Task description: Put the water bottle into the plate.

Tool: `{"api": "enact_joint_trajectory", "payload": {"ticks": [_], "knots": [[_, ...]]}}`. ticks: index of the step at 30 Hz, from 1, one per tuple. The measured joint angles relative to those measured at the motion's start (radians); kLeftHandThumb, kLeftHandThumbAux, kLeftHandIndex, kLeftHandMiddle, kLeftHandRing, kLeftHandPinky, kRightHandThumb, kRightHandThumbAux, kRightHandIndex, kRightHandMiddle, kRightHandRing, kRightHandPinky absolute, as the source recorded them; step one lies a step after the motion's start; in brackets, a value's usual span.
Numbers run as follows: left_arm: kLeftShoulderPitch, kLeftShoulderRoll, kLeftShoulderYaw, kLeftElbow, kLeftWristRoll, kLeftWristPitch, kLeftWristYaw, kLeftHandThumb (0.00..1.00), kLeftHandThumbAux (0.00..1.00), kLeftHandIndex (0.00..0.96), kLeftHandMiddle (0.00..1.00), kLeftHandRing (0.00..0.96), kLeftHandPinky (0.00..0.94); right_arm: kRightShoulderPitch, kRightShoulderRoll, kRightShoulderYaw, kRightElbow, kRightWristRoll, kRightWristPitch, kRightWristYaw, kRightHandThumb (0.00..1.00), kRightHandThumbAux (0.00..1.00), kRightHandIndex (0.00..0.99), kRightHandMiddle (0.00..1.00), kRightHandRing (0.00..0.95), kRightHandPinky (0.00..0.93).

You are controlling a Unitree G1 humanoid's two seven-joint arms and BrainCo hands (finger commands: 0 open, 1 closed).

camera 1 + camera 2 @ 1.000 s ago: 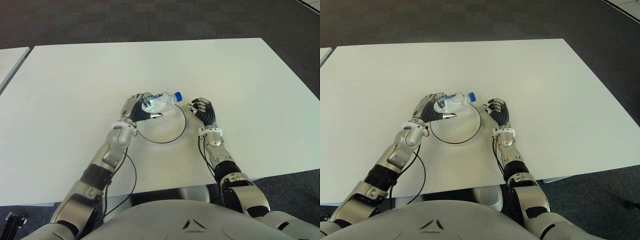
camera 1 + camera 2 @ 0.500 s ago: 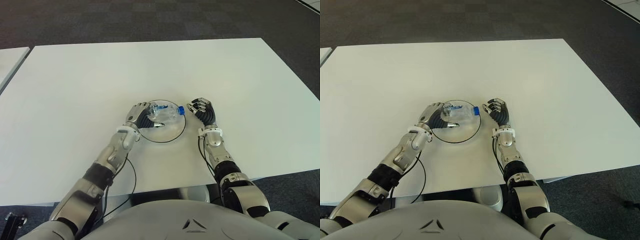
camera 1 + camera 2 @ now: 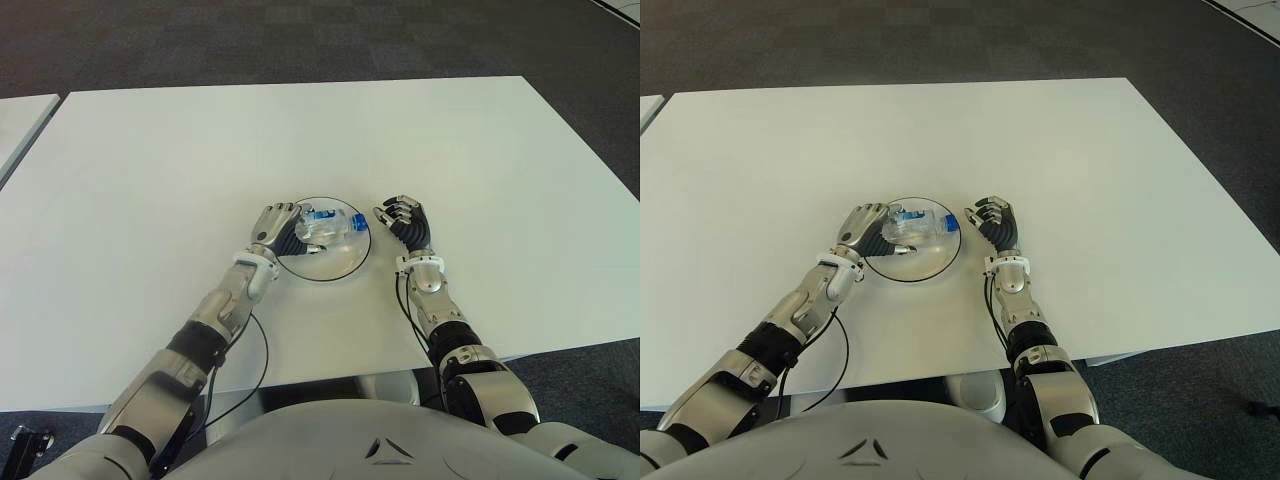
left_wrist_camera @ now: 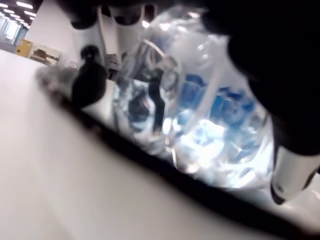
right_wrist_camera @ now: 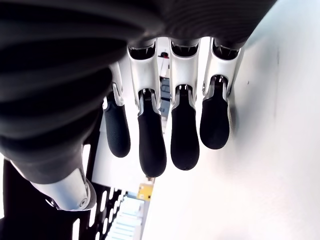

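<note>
A clear, crumpled water bottle (image 3: pixel 332 225) with a blue cap (image 3: pixel 358 222) lies on its side inside the plate (image 3: pixel 325 281), a shallow clear dish with a thin black rim, near the middle of the white table (image 3: pixel 150 170). My left hand (image 3: pixel 300 232) is at the plate's left side, its fingers still wrapped around the bottle (image 4: pixel 200 115). The left wrist view shows fingertips and the thumb (image 4: pixel 294 170) pressed on the bottle just above the dark rim (image 4: pixel 165 172). My right hand (image 3: pixel 400 215) shows just right of the plate, its fingers (image 5: pixel 152 145) curled on nothing.
A black cable (image 3: pixel 262 345) runs from my left wrist back over the table's near edge. A second white table (image 3: pixel 20 120) stands at the far left. Dark carpet surrounds the table.
My left hand has brought the bottle down from above the plate's far rim into the plate, cap now inside the rim. The right hand has not moved.
</note>
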Motion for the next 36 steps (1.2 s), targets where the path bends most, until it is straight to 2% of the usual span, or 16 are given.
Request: {"api": "enact_joint_trajectory", "payload": {"ticks": [4, 6, 8, 9, 12, 16, 22, 25, 32, 36], "knots": [[-0.001, -0.001, 0.0, 0.01, 0.003, 0.0, 0.024, 0.84, 0.665, 0.396, 0.564, 0.674, 0.656, 0.0, 0.0, 0.0, -0.001, 0.0, 0.001, -0.002, 0.706, 0.729, 0.433, 0.6, 0.607, 0.607], [-0.001, -0.002, -0.001, 0.017, 0.006, 0.0, 0.04, 0.836, 0.668, 0.396, 0.521, 0.57, 0.582, 0.0, 0.0, 0.0, -0.002, 0.0, 0.001, -0.002, 0.707, 0.729, 0.433, 0.605, 0.61, 0.607], [-0.001, -0.003, -0.002, 0.024, 0.006, 0.0, 0.052, 0.775, 0.682, 0.406, 0.44, 0.476, 0.508, 0.0, 0.0, 0.001, -0.002, 0.0, 0.002, -0.003, 0.707, 0.729, 0.433, 0.608, 0.612, 0.606], [-0.001, -0.004, -0.002, 0.026, 0.006, 0.0, 0.057, 0.727, 0.627, 0.342, 0.387, 0.417, 0.451, 0.0, 0.001, 0.001, -0.002, 0.0, 0.002, -0.004, 0.707, 0.729, 0.433, 0.611, 0.612, 0.604], [-0.003, -0.003, -0.004, 0.039, 0.007, -0.004, 0.066, 0.661, 0.569, 0.249, 0.305, 0.323, 0.349, 0.0, 0.001, 0.001, -0.001, 0.0, 0.002, -0.005, 0.707, 0.729, 0.434, 0.615, 0.613, 0.6], [-0.014, -0.003, -0.004, 0.071, 0.006, -0.016, 0.074, 0.605, 0.567, 0.144, 0.171, 0.178, 0.214, 0.0, 0.001, 0.0, 0.001, 0.0, 0.003, -0.005, 0.707, 0.729, 0.434, 0.617, 0.615, 0.602], [-0.023, -0.004, -0.006, 0.099, 0.007, -0.026, 0.109, 0.556, 0.59, 0.042, 0.036, 0.037, 0.061, -0.002, 0.001, 0.0, 0.005, 0.001, 0.003, -0.004, 0.708, 0.728, 0.434, 0.618, 0.613, 0.598], [-0.025, -0.006, -0.008, 0.113, 0.01, -0.029, 0.138, 0.537, 0.591, 0.013, 0.011, 0.012, 0.019, -0.002, 0.002, 0.0, 0.006, 0.001, 0.003, -0.004, 0.708, 0.728, 0.434, 0.618, 0.612, 0.598], [-0.024, -0.017, -0.009, 0.134, 0.017, -0.028, 0.228, 0.54, 0.555, 0.001, 0.0, 0.0, 0.001, -0.003, 0.002, 0.0, 0.007, 0.001, 0.004, -0.004, 0.707, 0.728, 0.434, 0.614, 0.608, 0.599], [-0.024, -0.029, -0.009, 0.159, 0.017, -0.035, 0.302, 0.481, 0.546, 0.0, 0.0, 0.0, 0.0, -0.003, 0.002, -0.001, 0.008, 0.001, 0.005, -0.001, 0.707, 0.728, 0.434, 0.605, 0.604, 0.602]]}}
